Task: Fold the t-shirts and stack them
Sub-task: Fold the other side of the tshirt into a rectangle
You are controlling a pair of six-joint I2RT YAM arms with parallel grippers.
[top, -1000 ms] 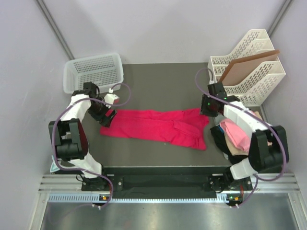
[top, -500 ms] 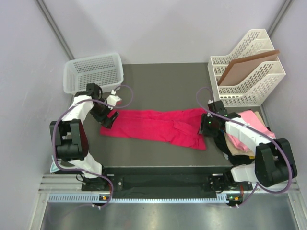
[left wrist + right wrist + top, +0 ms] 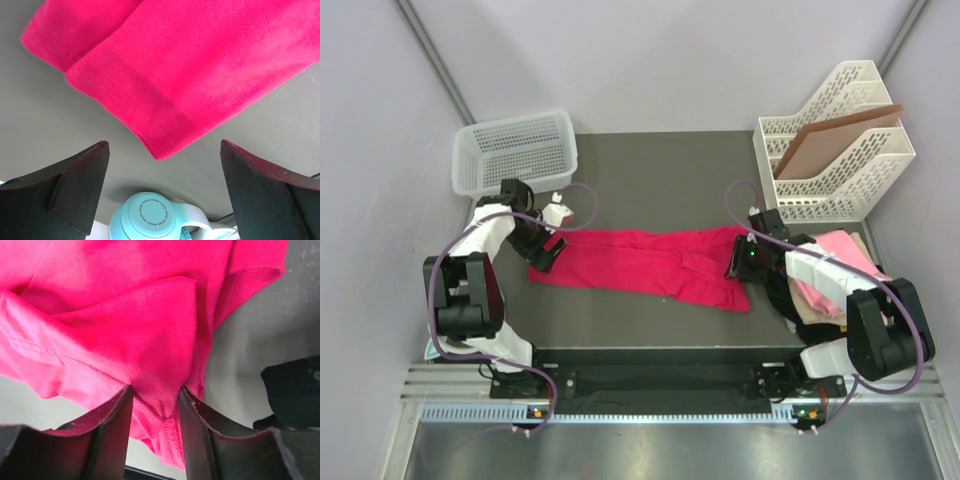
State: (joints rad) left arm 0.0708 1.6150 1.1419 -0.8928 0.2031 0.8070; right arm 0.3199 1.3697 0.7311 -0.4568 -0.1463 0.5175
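The crimson-pink t-shirt (image 3: pixel 650 262) lies crumpled lengthways across the dark table (image 3: pixel 650 180). My left gripper (image 3: pixel 545 250) is open, its jaws wide apart just above the shirt's left hem corner (image 3: pixel 160 145). My right gripper (image 3: pixel 738 266) is at the shirt's right end, partly open around a raised fold of the crimson cloth (image 3: pixel 160 355), which fills the narrow gap between its fingers (image 3: pixel 112 425). At the right edge of the table is a pile of other shirts, light pink (image 3: pixel 820 285), beige (image 3: pixel 815 312) and black (image 3: pixel 775 292).
A white mesh basket (image 3: pixel 515 150) stands at the back left. A white file rack (image 3: pixel 835 140) holding a brown board stands at the back right. A teal and white round object (image 3: pixel 150 217) lies at the front left corner of the table.
My right gripper has come forward and down from the back right onto the shirt's right end and is still partly open around a fold. The left gripper has barely moved.
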